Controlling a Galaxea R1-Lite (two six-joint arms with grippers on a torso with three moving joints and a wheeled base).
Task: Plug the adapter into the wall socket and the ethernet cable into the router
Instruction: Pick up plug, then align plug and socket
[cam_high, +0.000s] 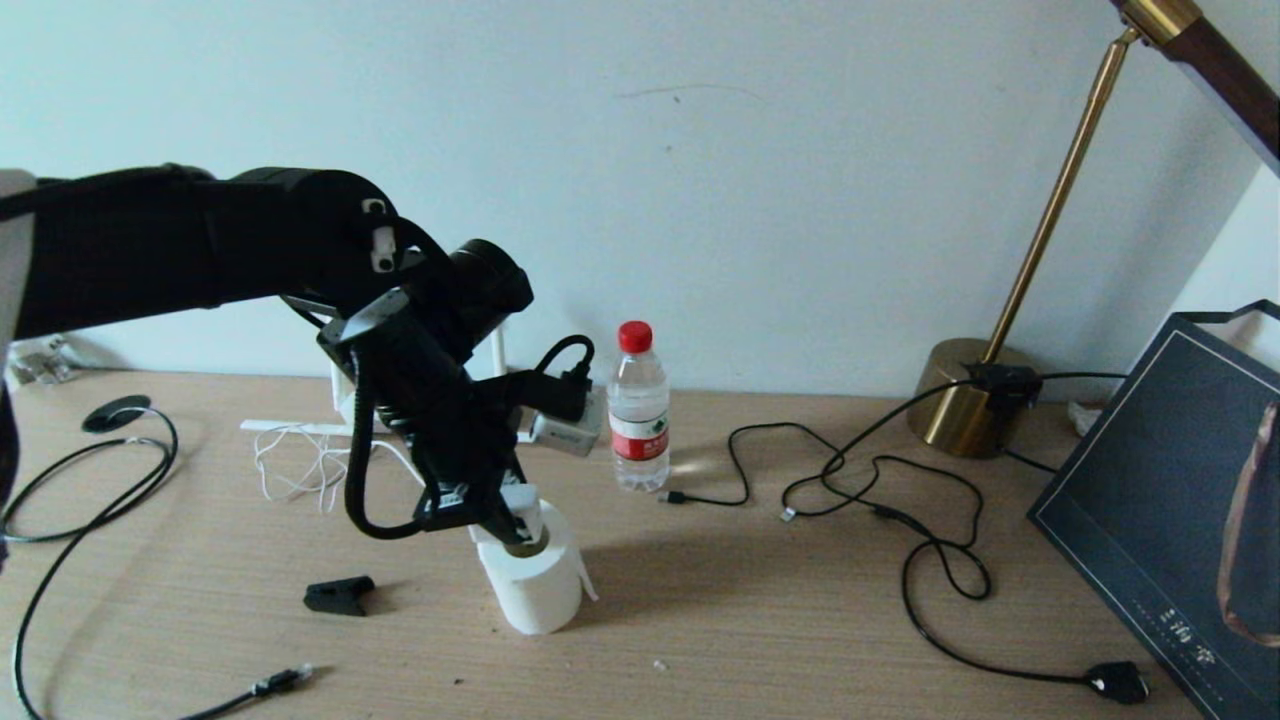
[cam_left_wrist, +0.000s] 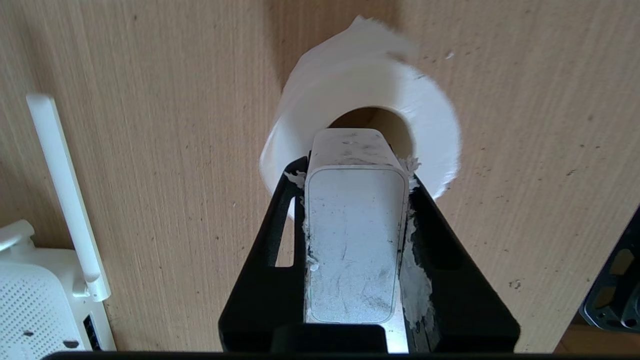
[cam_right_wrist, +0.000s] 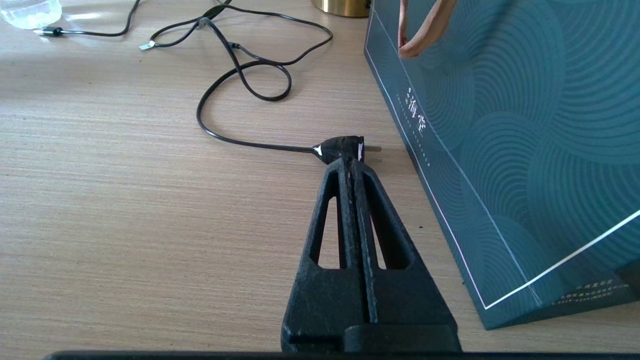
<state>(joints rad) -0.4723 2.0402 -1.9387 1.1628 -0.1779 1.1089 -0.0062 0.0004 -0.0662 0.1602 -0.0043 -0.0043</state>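
My left gripper (cam_high: 512, 522) (cam_left_wrist: 356, 167) is shut on the adapter (cam_high: 522, 508) (cam_left_wrist: 355, 240), a white boxy plug held between both black fingers. It hangs just over the hollow core of a white paper roll (cam_high: 538, 588) (cam_left_wrist: 370, 90). The router (cam_high: 345, 400) (cam_left_wrist: 30, 300) lies behind the left arm, mostly hidden, with some antennas (cam_left_wrist: 65, 190) showing. Its thin white cord (cam_high: 300, 462) is piled beside it. The ethernet cable (cam_high: 285, 682) ends near the table's front left edge. No wall socket shows plainly. My right gripper (cam_right_wrist: 350, 162) is shut and empty, low over the table.
A small dark piece (cam_high: 340, 595) lies left of the roll. A water bottle (cam_high: 639, 405) stands behind it. Black cables (cam_high: 880, 500) loop across the right side, ending in a plug (cam_right_wrist: 342, 148) at my right fingertips. A dark gift bag (cam_right_wrist: 500, 125) and brass lamp (cam_high: 965, 400) stand far right.
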